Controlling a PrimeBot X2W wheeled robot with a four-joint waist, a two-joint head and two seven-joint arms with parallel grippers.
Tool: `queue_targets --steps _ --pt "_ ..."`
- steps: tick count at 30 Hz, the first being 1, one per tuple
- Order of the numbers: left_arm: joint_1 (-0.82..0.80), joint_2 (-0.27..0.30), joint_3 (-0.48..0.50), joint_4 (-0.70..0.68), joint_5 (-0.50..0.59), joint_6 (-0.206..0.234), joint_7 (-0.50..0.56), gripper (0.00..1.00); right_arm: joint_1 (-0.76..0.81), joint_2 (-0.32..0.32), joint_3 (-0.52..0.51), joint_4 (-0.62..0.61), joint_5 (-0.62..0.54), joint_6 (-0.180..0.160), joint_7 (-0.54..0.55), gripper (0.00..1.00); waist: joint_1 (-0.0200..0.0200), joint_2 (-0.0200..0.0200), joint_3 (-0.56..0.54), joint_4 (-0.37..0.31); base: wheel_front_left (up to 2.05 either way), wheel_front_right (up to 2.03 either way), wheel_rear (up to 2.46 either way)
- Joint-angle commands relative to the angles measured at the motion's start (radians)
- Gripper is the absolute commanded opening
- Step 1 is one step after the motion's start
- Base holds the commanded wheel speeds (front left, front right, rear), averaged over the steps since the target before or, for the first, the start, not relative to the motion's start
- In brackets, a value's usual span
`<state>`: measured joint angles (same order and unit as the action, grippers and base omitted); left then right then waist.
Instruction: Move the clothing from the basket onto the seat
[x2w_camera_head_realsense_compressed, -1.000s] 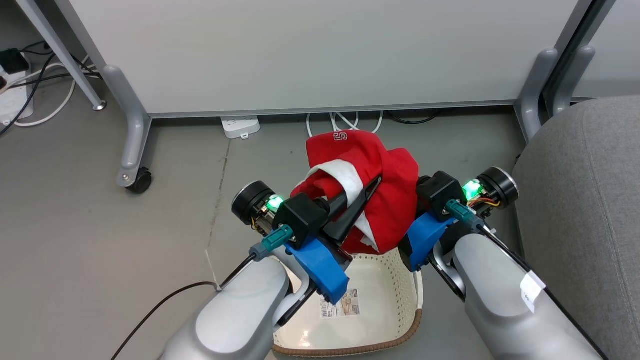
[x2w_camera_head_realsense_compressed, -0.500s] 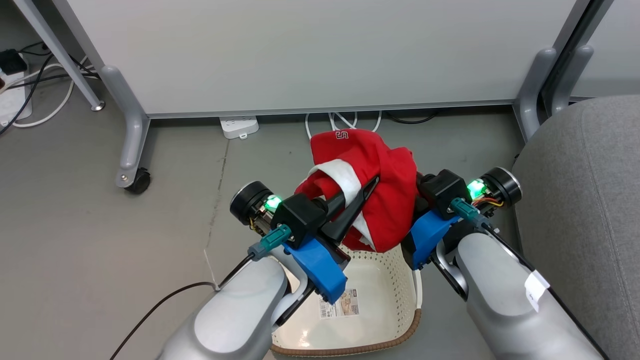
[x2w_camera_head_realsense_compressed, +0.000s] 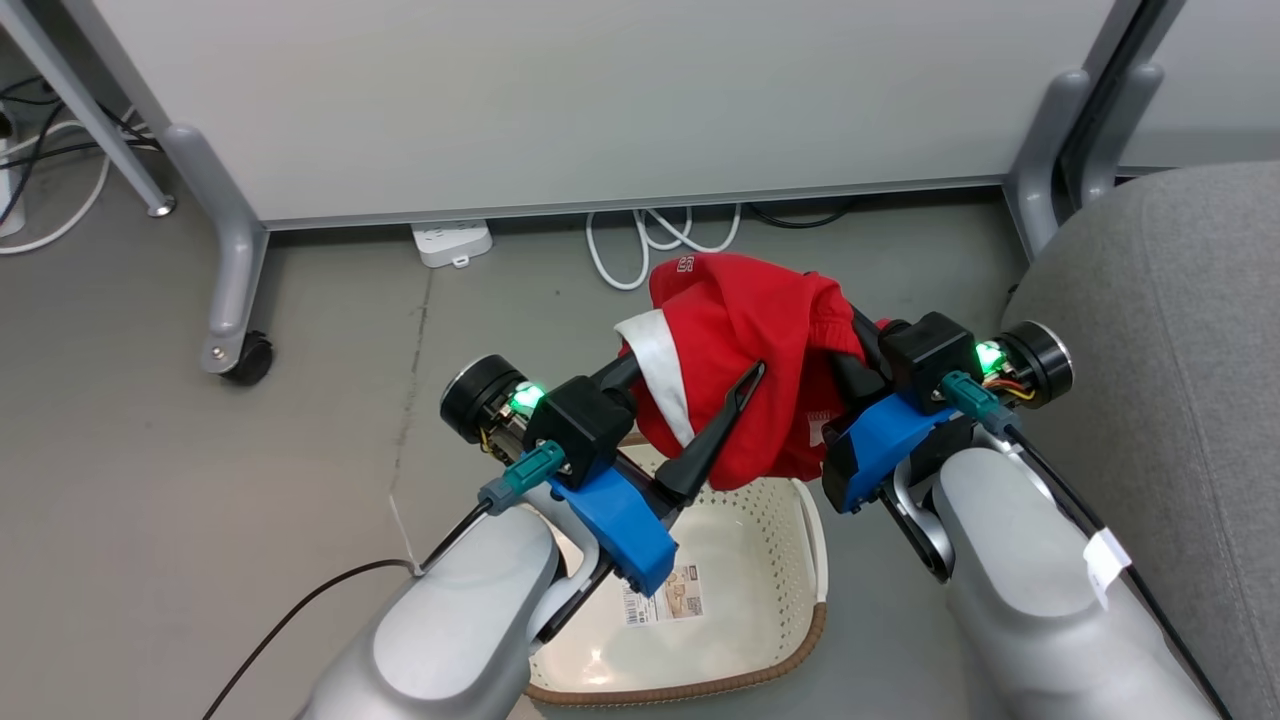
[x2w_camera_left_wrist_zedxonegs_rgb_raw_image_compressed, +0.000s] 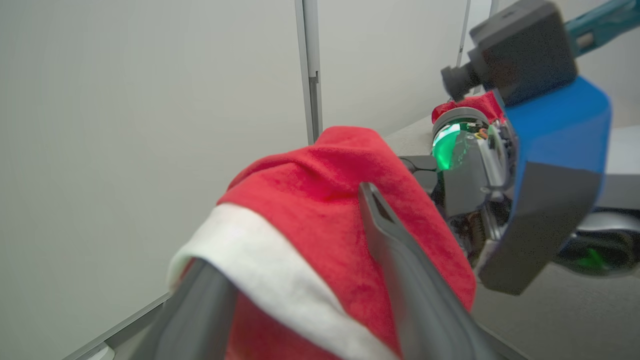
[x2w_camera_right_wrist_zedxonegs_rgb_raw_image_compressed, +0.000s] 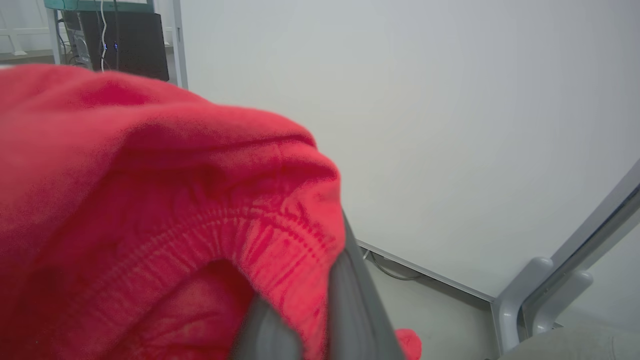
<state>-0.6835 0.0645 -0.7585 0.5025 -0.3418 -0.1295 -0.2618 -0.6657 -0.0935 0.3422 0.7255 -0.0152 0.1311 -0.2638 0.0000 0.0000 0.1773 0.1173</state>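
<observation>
Clothing (x2w_camera_head_realsense_compressed: 760, 330) hangs above the basket (x2w_camera_head_realsense_compressed: 805, 520), pinched in the closed right end effector (x2w_camera_head_realsense_compressed: 857, 345). The left end effector (x2w_camera_head_realsense_compressed: 690, 385) gapes wide, cloth draped across it. Its white "S"-like mark (x2w_camera_head_realsense_compressed: 685, 265) shows; the basket's label (x2w_camera_head_realsense_compressed: 660, 598) is unreadable.

Red clothing (x2w_camera_right_wrist_zedxonegs_rgb_raw_image_compressed: 150, 200) drapes over the right gripper (x2w_camera_right_wrist_zedxonegs_rgb_raw_image_compressed: 312, 325), whose fingers (x2w_camera_right_wrist_zedxonegs_rgb_raw_image_compressed: 357, 320) pinch its hem; a white panel (x2w_camera_right_wrist_zedxonegs_rgb_raw_image_compressed: 450, 125) stands behind the clothing.

A white partition (x2w_camera_head_realsense_compressed: 600, 100) spanned twelve o'clock, its caster (x2w_camera_head_realsense_compressed: 247, 358) at ten. On the grey floor (x2w_camera_head_realsense_compressed: 150, 450) lay a power strip (x2w_camera_head_realsense_compressed: 452, 243) at eleven, white cable (x2w_camera_head_realsense_compressed: 650, 235) at twelve.
</observation>
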Motion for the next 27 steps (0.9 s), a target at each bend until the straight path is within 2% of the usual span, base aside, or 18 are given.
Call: queue_targets --steps 1,27 --pt "0.002 0.008 0.004 -0.001 0.004 -0.001 -0.005 1.0 0.012 0.005 -0.013 -0.012 0.006 -0.001 -0.001 0.0 0.0 0.0 0.009 -0.015 0.0 0.0 0.0" --pt "0.026 0.091 0.029 -0.036 0.036 0.0 -0.005 1.0 0.075 0.033 -0.276 -0.207 0.014 -0.001 -0.001 0.0 0.0 0.0 0.117 -0.281 0.0 0.0 0.0"
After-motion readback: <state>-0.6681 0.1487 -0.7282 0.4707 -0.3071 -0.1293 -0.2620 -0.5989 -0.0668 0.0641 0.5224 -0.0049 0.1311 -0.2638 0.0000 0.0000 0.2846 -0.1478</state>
